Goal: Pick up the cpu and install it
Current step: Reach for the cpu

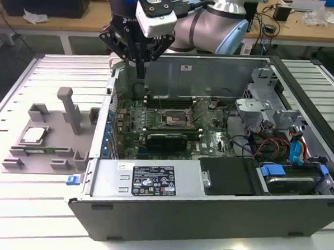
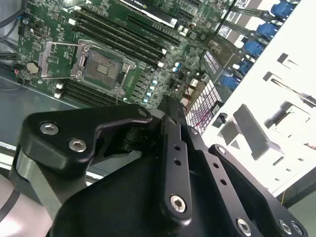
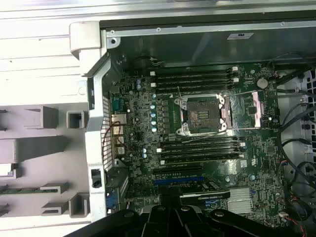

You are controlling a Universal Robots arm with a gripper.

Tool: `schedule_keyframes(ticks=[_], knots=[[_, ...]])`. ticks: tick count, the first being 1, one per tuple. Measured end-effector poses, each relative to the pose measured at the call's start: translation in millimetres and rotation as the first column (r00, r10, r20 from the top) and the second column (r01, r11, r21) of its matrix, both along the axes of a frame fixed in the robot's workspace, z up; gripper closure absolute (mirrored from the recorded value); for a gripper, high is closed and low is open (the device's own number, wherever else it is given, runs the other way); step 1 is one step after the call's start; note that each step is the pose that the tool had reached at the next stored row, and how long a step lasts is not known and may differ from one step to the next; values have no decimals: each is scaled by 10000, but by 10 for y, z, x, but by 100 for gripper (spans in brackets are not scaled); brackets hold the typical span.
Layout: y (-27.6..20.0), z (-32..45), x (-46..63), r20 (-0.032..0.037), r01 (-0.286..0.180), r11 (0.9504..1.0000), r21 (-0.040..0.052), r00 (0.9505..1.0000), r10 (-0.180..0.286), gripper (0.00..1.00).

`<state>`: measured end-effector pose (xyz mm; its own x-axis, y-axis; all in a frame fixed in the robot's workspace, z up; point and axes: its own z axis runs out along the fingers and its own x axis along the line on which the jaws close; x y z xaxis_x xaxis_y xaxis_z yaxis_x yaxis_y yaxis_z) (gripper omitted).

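The cpu, a small silver square chip, lies flat in a recess of the grey fixture plate at the exterior view's left, outside the computer case. My gripper hangs above the case's back corner on that same side, well away from the chip, fingers pressed together and holding nothing. The motherboard's cpu socket stands open with its metal frame lifted; it also shows as socket and socket in both wrist views. The gripper body looms dark over the board, and the gripper sits near the case wall.
The open case has tall metal walls around the motherboard. Drive cages and red and blue cables crowd the exterior view's right. Upright grey posts rise from the fixture plate. Memory slots flank the socket.
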<state>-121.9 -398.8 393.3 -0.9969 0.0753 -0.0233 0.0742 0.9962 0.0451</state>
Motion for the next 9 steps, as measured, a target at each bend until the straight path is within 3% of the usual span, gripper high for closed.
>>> schedule_keyframes(ticks=[9], knots=[[0, 0, -5, 0, 1, 10000, 0, 10000, -1, 89]])
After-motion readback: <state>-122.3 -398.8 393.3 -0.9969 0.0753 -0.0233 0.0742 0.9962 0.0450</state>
